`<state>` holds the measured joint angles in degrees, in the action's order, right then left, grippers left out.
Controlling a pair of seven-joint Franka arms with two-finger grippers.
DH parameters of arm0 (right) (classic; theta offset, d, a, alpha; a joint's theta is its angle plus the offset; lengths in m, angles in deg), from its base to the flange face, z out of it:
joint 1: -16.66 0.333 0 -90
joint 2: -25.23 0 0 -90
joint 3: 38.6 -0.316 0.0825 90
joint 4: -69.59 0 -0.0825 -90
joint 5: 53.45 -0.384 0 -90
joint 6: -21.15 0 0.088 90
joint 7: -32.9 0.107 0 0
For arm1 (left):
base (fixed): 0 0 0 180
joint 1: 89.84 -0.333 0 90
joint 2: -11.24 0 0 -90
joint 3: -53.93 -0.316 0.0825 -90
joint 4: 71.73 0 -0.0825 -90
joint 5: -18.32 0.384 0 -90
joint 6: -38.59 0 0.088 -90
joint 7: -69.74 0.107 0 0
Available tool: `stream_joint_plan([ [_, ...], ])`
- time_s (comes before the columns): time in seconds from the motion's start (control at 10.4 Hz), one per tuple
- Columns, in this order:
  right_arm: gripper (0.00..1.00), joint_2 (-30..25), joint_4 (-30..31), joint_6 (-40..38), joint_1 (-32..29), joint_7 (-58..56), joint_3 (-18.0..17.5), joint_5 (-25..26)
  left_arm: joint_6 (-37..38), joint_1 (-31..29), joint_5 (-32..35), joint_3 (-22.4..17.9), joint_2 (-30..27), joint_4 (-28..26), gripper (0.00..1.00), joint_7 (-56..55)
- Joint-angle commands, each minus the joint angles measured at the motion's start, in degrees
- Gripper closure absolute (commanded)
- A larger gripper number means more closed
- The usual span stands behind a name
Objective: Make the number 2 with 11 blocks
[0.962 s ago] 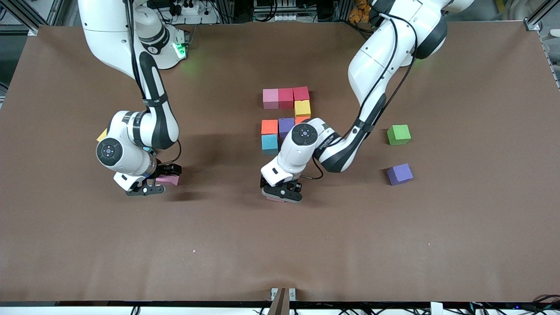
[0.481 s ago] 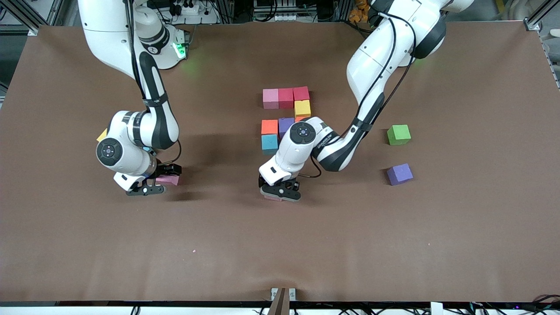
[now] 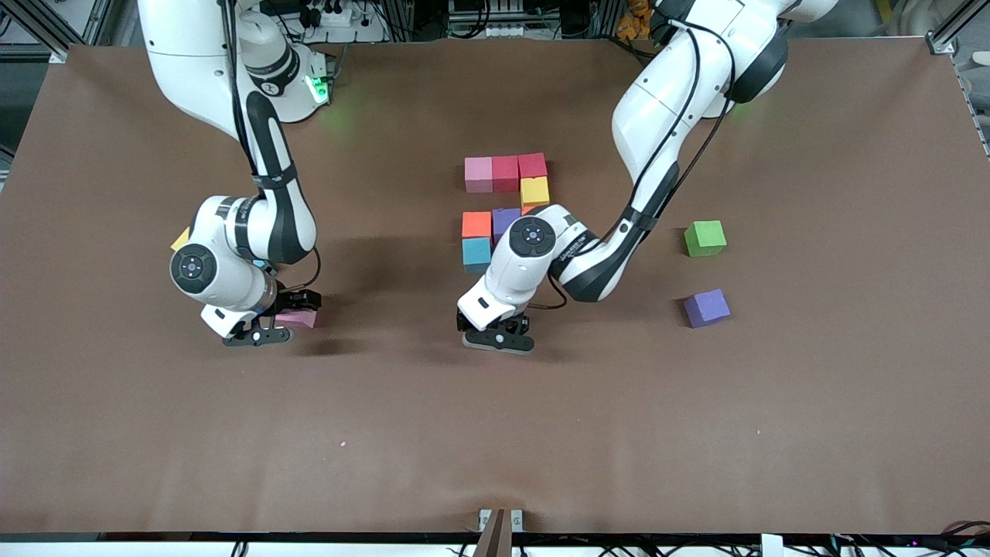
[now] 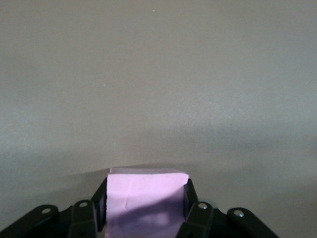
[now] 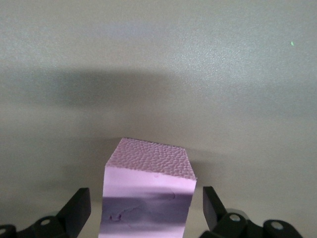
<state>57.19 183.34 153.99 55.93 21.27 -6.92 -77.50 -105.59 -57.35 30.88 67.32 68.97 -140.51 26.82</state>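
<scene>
The left gripper [image 4: 144, 210] is clamping a pink foam cube [image 4: 144, 201]; the right gripper [image 5: 146, 210] is straddling, fingers apart, another pink foam cube [image 5: 147, 198].

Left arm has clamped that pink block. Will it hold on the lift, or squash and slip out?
The pink block sits squarely between the left gripper jaws, flat faces against the fingers, so it probably won't twist. Its matte, foam-like surface suggests decent friction and little weight. It may compress a bit under the squeeze; no bulging shows.
</scene>
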Motion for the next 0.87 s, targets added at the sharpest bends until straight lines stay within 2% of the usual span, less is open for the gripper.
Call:
stream_joint_plan([
  [0.0, 0.0, -0.76, 0.95, 0.66, 0.01, -1.2, -0.12, -1.44, 2.33, 0.64, -1.05, -0.47, -2.53, -1.0, 0.49, -4.87],
  [0.19, 0.0, -0.76, 0.95, 0.66, 0.1, -1.2, -0.12, -1.44, 2.33, 1.96, -0.08, -0.81, -3.14, -1.53, 0.52, -14.78],
  [0.38, 0.0, -0.76, 0.86, 0.66, 0.01, -1.2, -0.21, -1.44, 2.33, 2.31, 0.01, -0.99, -5.42, -3.63, 0.53, -19.29],
  [0.48, 0.0, -0.67, 0.86, 0.66, 0.1, -1.2, -0.13, -1.44, 2.33, 2.4, 1.75, -1.08, -6.82, -5.2, 0.53, -21.84],
  [0.58, 0.0, -0.67, 0.95, 0.66, 0.01, -1.12, -0.12, -1.44, 2.33, 2.14, 6.2, -0.99, -8.23, -7.92, 0.52, -24.65],
  [0.67, 0.03, -0.76, 0.95, 0.92, 0.01, -1.2, -0.21, -1.52, 2.24, 1.96, 11.03, -0.99, -9.98, -10.99, 0.53, -28.07],
  [0.77, 0.18, -0.76, 0.86, 1.1, -0.08, -1.2, -0.21, -1.52, 2.24, 1.53, 14.74, -0.82, -11.48, -13.28, 0.53, -30.97],
])
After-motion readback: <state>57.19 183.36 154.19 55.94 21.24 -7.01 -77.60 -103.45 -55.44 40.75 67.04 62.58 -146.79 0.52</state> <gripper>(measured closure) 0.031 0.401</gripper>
